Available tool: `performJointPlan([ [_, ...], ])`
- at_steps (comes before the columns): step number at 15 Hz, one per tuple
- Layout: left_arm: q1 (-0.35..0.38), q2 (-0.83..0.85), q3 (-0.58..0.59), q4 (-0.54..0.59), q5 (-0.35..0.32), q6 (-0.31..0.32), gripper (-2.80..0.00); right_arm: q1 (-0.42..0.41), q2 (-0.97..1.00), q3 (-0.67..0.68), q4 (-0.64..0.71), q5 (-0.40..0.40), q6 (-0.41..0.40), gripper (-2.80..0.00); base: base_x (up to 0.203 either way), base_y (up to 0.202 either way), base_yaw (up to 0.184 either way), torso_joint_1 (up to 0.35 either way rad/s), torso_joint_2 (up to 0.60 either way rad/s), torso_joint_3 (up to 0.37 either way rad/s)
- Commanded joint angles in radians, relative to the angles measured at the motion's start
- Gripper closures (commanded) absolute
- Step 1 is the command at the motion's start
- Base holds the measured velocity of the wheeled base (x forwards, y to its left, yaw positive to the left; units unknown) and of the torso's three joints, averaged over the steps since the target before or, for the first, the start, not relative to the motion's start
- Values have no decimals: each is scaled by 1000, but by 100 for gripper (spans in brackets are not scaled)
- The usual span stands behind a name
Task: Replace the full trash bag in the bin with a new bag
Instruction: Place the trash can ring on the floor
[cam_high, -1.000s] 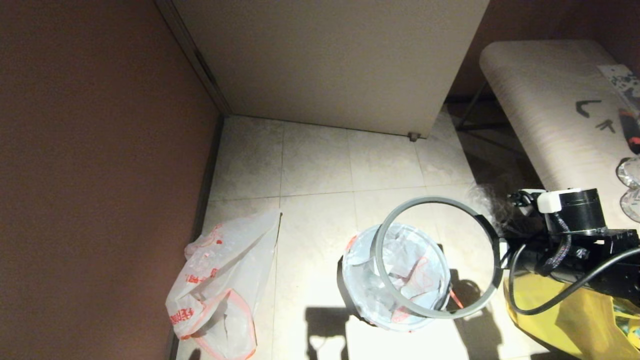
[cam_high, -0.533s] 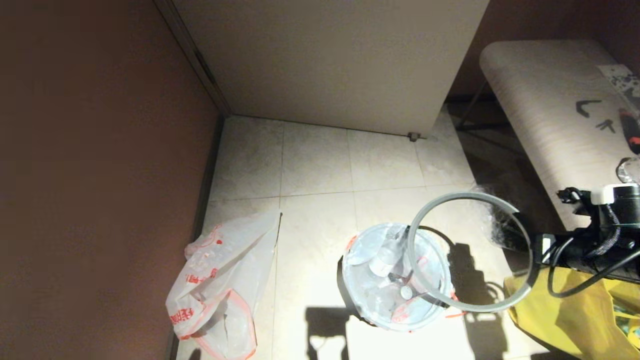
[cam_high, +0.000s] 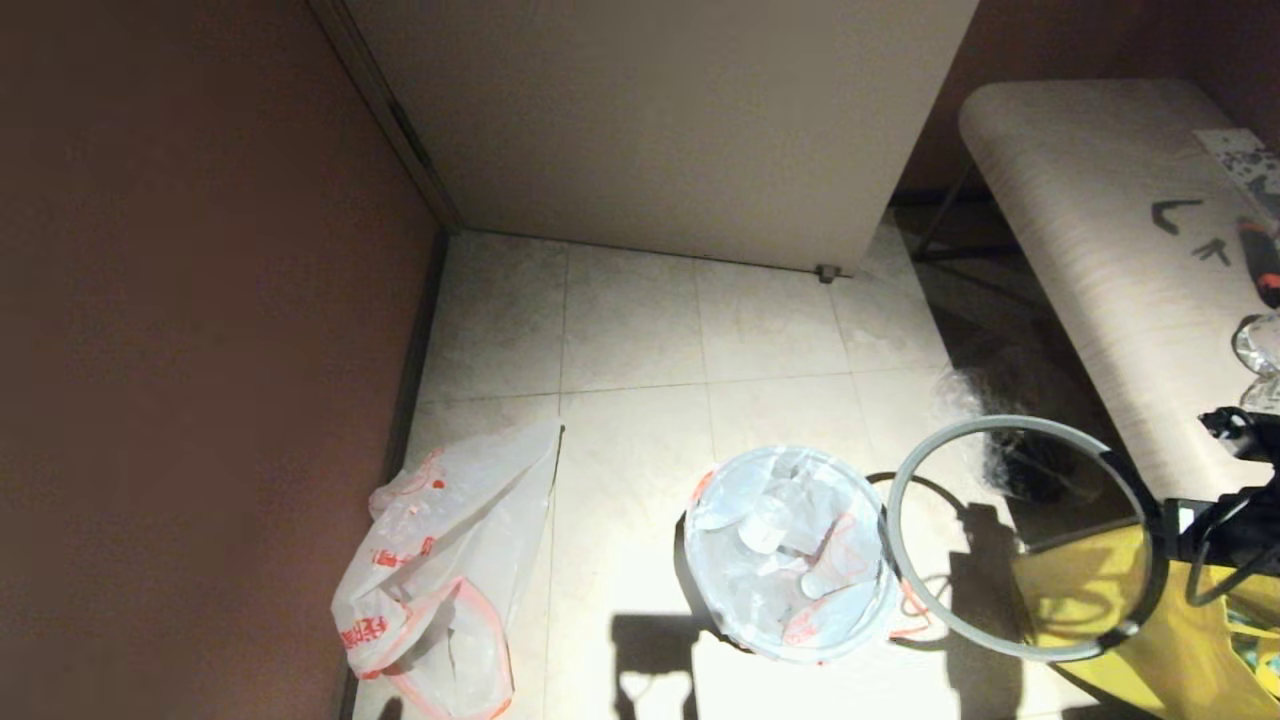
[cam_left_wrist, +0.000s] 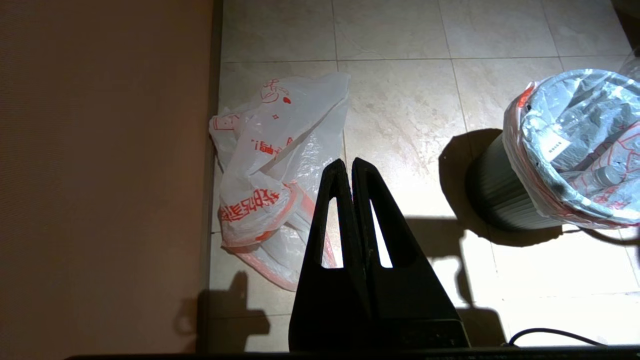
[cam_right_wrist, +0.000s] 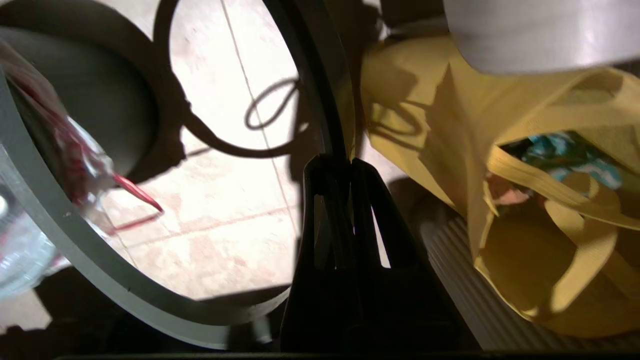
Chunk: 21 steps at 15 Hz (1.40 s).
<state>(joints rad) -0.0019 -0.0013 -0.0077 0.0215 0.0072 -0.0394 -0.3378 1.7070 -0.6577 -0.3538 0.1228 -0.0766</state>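
The bin (cam_high: 684, 572) stands on the tiled floor, lined with the full trash bag (cam_high: 790, 540), clear bottles showing through its open top. My right gripper (cam_high: 1160, 524) is shut on the loose grey rim ring (cam_high: 1010, 423), holding it in the air to the right of the bin, partly over a yellow bag. In the right wrist view the gripper (cam_right_wrist: 345, 162) pinches the ring (cam_right_wrist: 165, 315) edge-on. The new bag (cam_high: 440, 570) lies limp by the left wall. My left gripper (cam_left_wrist: 351, 162) is shut and empty, above the floor between the new bag (cam_left_wrist: 270, 165) and the bin (cam_left_wrist: 500, 190).
A big yellow bag (cam_high: 1150, 620) sits on the floor at the right, below the ring. Behind it stands a pale table (cam_high: 1090, 220) with small items. A brown wall (cam_high: 200, 300) runs along the left and a pale door (cam_high: 660, 120) stands at the back.
My right gripper has carried the grey ring rightward, from over the bin to beside it and above the yellow bag. The bin's bag top is now uncovered. The left gripper's state is unchanged.
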Motion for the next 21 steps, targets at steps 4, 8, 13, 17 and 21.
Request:
performJointPlan([
  [4,0,1,0,0,1,-1,0,-117,35,32,-2,64,-108,0,0,0,0,0,0,0],
  [8,0,1,0,0,1,-1,0,-121,96,53,-13,61,-143,0,0,0,0,0,0,0],
  [13,-1,1,0,0,1,-1,0,-88,323,56,-184,-3,-169,0,0,0,0,0,0,0],
  [17,0,1,0,0,2,-1,0,13,504,103,-391,-70,-179,0,0,0,0,0,0,0],
  [21,-1,1,0,0,2,-1,0,58,741,95,-598,-91,-178,0,0,0,0,0,0,0],
])
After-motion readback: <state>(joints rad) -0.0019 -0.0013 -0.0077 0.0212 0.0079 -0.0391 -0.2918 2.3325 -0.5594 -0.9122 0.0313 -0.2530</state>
